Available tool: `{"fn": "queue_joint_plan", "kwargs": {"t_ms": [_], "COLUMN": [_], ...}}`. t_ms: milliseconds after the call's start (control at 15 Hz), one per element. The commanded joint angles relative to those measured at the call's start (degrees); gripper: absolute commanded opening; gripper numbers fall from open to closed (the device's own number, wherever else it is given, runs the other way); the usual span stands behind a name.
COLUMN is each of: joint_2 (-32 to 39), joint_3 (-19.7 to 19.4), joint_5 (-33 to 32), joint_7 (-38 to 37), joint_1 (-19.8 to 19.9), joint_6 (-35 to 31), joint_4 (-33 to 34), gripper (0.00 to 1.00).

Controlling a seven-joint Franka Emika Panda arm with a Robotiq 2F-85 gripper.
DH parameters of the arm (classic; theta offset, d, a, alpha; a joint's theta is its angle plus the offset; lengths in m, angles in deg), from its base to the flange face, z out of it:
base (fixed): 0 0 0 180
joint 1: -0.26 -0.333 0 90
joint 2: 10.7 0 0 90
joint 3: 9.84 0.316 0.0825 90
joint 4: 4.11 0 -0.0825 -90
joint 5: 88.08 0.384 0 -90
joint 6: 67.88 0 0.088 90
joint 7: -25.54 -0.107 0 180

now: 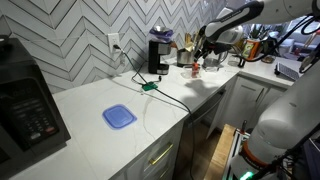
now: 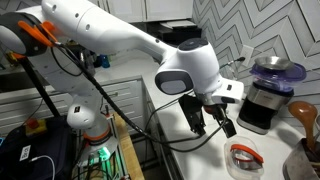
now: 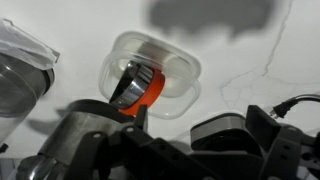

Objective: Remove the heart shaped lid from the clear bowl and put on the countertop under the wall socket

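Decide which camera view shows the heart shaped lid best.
An exterior view: the heart shaped lid shows its whole red rim, unblocked. In the wrist view a gripper finger covers part of it. In an exterior view it is a distant red speck.

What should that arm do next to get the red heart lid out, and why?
Probably ease the end effector down and across onto the heart lid. Its fingers are apart and hang above and beside the lid, holding nothing, while the lid sits in the clear bowl, so the fingers must straddle the red rim before closing.
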Motion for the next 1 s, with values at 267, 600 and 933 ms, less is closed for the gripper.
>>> {"fn": "queue_joint_plan", "kwargs": {"t_ms": [267,600,933], "joint_2": [12.0,17.9,22.0], "joint_3": [1.6,2.9,3.8], "joint_5": [3.6,4.9,3.9], "joint_7": [-14.0,-18.5,-22.9], "joint_1": [4.6,6.2,7.4], "joint_6": [4.9,8.1,8.3], "joint_4": [9.8,15.5,18.8], "gripper": [1.0,1.0,1.0]}}
